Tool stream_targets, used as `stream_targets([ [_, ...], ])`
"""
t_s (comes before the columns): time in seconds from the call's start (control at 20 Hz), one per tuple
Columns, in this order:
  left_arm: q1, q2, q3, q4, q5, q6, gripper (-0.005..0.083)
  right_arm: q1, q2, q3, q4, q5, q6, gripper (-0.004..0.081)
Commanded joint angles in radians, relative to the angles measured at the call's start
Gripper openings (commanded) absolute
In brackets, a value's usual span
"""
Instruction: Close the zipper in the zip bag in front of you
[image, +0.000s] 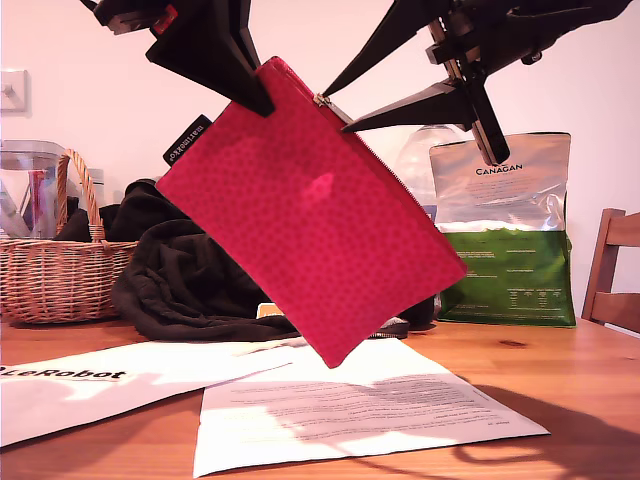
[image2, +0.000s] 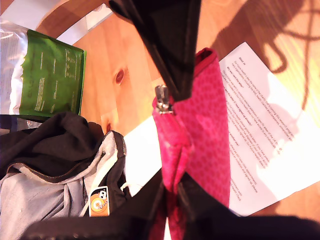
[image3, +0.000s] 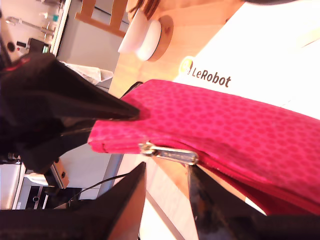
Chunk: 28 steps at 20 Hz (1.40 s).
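The zip bag (image: 310, 230) hung tilted in the air above the table (image: 580, 370), its lowest corner over a printed sheet (image: 370, 400) near the front edge. The first gripper (image: 255, 100) had its jaws pressed together on the bag's top corner. The second gripper (image: 335, 110) had its jaws spread, one on either side of the silver pull tab (image: 322, 100), not gripping it. The zipper (image: 380, 160) ran from the tab down the bag's upper edge towards the exterior view's right. In the second wrist view the edge past the tab seemed parted.

Near the table's back edge, at the exterior view's left, stood a wicker basket (image: 50, 270) with dark cloth and a clear container showing above its rim. Beside it lay a heap of dark clothing (image: 190, 280). A green-and-silver pouch (image: 505, 240) stood at the back towards the exterior view's right, printed "CANAGAN". A white sheet (image: 60, 375) by the front edge read "LeRobot". The bag's black side label (image: 188, 138) carried white lettering that read "marimekko".
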Motion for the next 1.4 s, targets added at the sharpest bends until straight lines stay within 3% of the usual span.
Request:
stream_targets([
  [0.0,-0.001,0.011,-0.003,0.011,0.011,0.003,-0.0021,-0.014,-0.008,0.001,0.012,-0.023,-0.002,0.0224],
  [0.25,0.003,0.011,-0.003,0.011,0.012,0.003,-0.0021,-0.067,-0.008,0.001,-0.008,-0.038,-0.002,0.0224],
  [0.45,0.003,0.011,-0.003,0.018,0.012,0.003,-0.0021,-0.070,-0.008,0.001,-0.015,-0.046,0.000,0.0224],
  [0.6,0.003,0.011,-0.003,0.019,0.012,0.003,-0.0021,-0.053,-0.008,0.001,-0.015,-0.084,0.024,0.0224],
  [0.9,0.003,0.011,-0.003,0.019,0.014,0.003,-0.0021,-0.031,-0.008,0.001,-0.024,-0.082,0.025,0.0224],
  [1.35,0.002,0.010,-0.002,0.020,0.039,0.003,-0.0021,-0.008,-0.008,0.001,-0.039,-0.017,0.019,0.0224],
])
